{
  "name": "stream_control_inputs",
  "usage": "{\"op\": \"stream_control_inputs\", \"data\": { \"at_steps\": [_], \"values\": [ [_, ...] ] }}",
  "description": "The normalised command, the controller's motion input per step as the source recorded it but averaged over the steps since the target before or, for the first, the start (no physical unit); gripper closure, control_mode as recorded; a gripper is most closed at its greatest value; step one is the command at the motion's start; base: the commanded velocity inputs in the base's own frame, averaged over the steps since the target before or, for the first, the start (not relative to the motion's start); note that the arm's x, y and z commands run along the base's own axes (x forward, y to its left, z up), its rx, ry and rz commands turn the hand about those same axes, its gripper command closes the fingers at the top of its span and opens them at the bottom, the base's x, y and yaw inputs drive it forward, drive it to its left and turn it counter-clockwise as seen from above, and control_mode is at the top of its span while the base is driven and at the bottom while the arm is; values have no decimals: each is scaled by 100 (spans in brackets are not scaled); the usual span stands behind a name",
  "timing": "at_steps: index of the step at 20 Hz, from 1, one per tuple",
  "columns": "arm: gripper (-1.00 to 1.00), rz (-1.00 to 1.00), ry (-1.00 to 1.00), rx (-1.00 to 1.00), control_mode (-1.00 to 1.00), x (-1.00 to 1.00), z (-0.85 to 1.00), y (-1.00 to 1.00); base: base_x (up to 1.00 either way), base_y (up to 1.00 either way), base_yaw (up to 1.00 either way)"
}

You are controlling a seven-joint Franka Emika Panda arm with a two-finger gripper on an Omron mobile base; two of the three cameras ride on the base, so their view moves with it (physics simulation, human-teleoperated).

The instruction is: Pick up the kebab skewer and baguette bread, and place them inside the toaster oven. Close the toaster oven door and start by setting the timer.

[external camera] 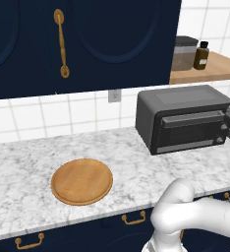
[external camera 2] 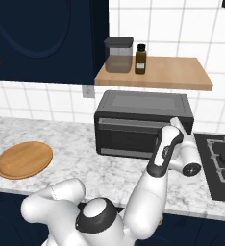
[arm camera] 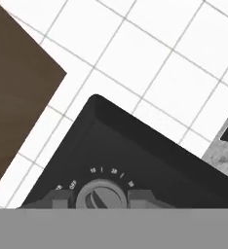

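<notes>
Turning the timer knob [arm camera: 101, 194] looks like the step in hand: the hand view sits close on the oven's [external camera: 186, 120] control side, with the round grey knob between the two grey finger tips at the bottom edge. The jaws [arm camera: 101, 198] stand about a knob's width apart, one tip at each side of the knob, apparently clenched on it, though actual contact is hard to confirm at that edge.

I judge the knob stiff and small, with a ridge across its face; a smooth round rim could slip under a light pinch, so taking it across the ridge or squarely on opposite sides would give the best turning grip. The oven itself is heavy and boxy and should not shift on the marble surface [external camera: 33, 162] under a gentle twist.

The door [external camera: 189, 129] is shut, its dark glass window facing out and the bar handle along its top. The glass is too dark to show whether skewer and bread lie inside. A round wooden board [external camera: 81, 180] lies bare, well apart to the left of the oven.

In the right base view the forearm crosses in front of the oven's right end, hiding the knobs. In the left base view the hand is cut off at the right edge. The dial marks around the knob are small but readable.
</notes>
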Motion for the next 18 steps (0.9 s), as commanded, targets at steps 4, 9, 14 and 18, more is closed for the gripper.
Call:
{"op": "stream_control_inputs", "data": {
  "at_steps": [4,9,14,18],
  "values": [
    [100,-3,-1,26,-100,0,-16,-6,0,0,0],
    [100,-4,-2,25,-100,0,-21,0,0,0,0],
    [100,-5,-4,26,-100,0,-22,0,0,0,0],
    [100,-6,-6,24,-100,0,-16,-1,0,0,0]
  ]
}}
